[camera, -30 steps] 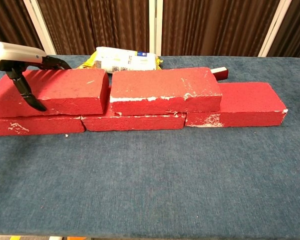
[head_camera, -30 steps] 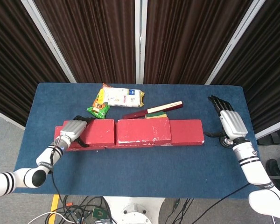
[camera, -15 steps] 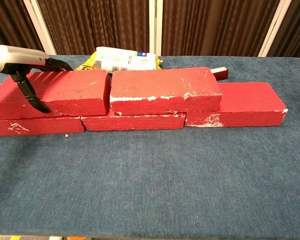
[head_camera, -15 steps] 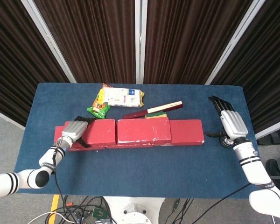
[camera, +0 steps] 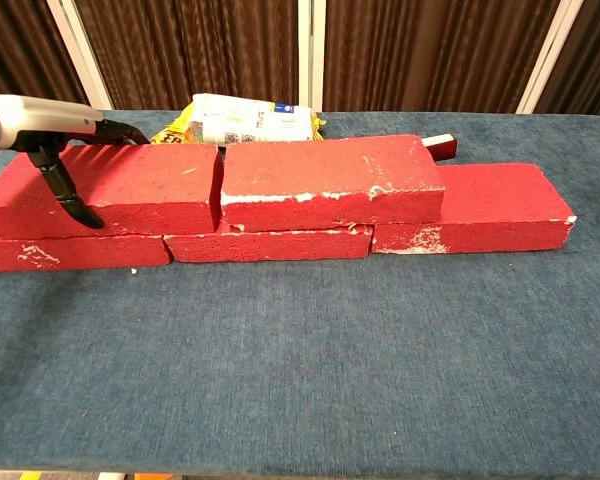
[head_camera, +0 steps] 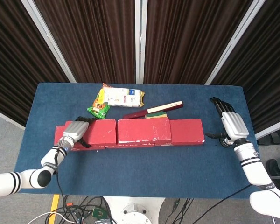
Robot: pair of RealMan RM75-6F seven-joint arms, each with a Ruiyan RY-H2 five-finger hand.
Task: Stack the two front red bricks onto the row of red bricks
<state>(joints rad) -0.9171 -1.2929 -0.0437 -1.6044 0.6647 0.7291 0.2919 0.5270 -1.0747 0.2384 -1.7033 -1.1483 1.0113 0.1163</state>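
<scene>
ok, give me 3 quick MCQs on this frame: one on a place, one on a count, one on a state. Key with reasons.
1. Where does the white snack bag lie?
A. behind the brick row
B. in front of the brick row
C. on top of the bricks

2. How many red bricks sit on the upper layer?
A. none
B. two
C. four

3. What is the left robot hand doing?
A. hanging open off the table
B. holding the snack bag
C. gripping the upper left brick

Key:
1 A: the white snack bag lies on the table beyond the bottom row of bricks.
2 B: the upper left brick and the upper middle brick lie side by side on the row.
3 C: the left robot hand rests over the brick's left end, fingers behind it and thumb down its front face. The right robot hand is held open above the table, apart from the bricks.
</scene>
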